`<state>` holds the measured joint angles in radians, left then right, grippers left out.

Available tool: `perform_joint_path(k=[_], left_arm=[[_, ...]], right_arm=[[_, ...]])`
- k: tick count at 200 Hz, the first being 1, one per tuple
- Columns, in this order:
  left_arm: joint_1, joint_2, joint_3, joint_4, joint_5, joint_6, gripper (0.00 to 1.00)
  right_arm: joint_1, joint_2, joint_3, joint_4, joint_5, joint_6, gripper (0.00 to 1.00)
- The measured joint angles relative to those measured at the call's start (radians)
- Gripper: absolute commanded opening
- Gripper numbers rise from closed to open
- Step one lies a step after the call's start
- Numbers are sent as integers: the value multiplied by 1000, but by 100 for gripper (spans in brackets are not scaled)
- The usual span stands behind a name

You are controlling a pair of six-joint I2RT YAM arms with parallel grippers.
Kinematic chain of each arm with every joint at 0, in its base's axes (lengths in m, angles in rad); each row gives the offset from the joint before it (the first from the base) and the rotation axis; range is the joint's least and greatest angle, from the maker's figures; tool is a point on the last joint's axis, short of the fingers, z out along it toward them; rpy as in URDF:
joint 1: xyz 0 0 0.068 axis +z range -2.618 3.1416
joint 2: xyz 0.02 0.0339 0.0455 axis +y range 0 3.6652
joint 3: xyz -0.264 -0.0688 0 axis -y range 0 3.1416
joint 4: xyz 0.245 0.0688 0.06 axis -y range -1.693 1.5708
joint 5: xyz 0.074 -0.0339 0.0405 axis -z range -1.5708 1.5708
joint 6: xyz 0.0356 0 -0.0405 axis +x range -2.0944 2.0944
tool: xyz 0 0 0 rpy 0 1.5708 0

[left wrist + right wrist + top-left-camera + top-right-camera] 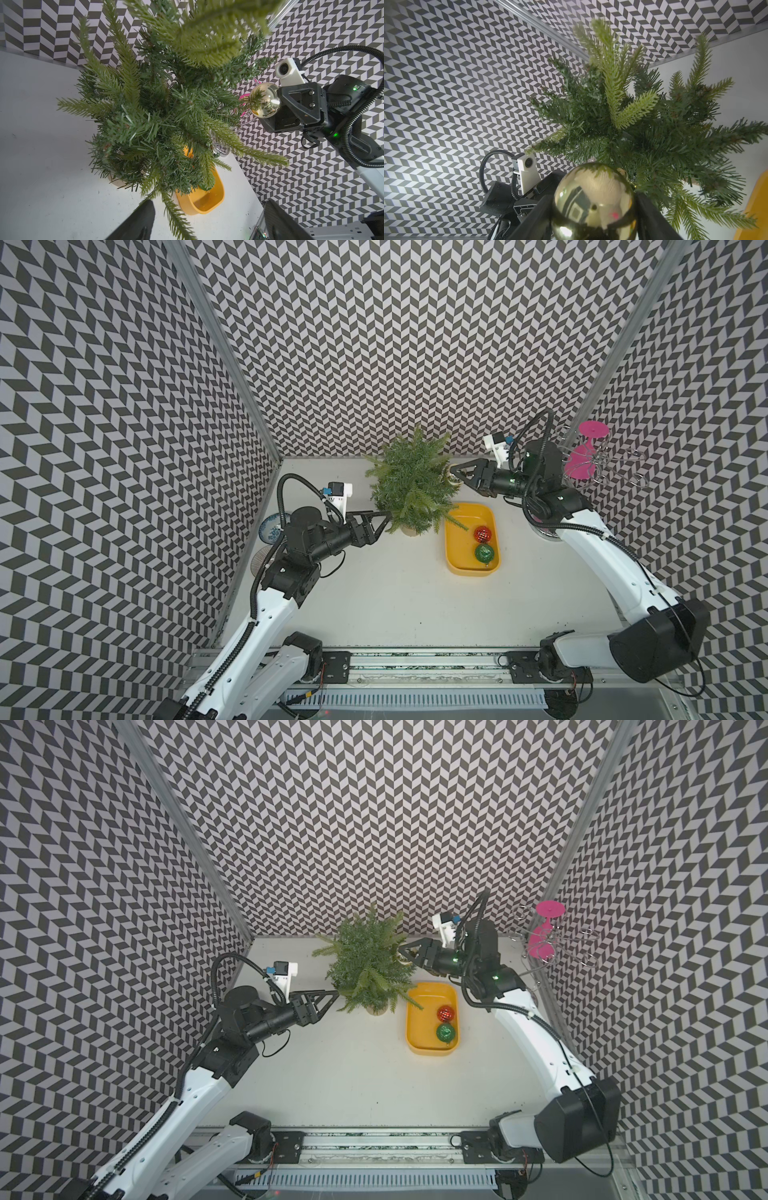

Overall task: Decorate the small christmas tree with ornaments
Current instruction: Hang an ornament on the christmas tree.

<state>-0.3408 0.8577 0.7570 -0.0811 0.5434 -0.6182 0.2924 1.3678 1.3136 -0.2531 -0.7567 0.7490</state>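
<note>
Left gripper (383, 523) gapes wide, right gripper (454, 473) clamps gold ornament (264, 100), both arms outstretched

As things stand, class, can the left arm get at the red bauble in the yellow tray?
Probably not straight on: the tree stands between the open left gripper and the red bauble. Swinging round the tree's near side looks free.

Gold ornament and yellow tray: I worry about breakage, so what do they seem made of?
The gold ornament looks like glass or plated plastic, I cannot tell which; mirror finish, reflecting its surroundings sharply. The yellow tray looks like moulded plastic, semi-gloss: uniform colour, rounded corners, soft sheen.
</note>
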Motion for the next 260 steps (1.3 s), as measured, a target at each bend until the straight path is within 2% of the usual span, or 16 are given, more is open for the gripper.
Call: perform_joint_path(k=[221,260], left_arm=[[0,8,0,5,0,-3,85],[-9,6,0,4,-2,-1,85]], right_arm=[[-23,-93,-254,145,-100,75,65],[-23,-114,-261,128,-101,49,65]])
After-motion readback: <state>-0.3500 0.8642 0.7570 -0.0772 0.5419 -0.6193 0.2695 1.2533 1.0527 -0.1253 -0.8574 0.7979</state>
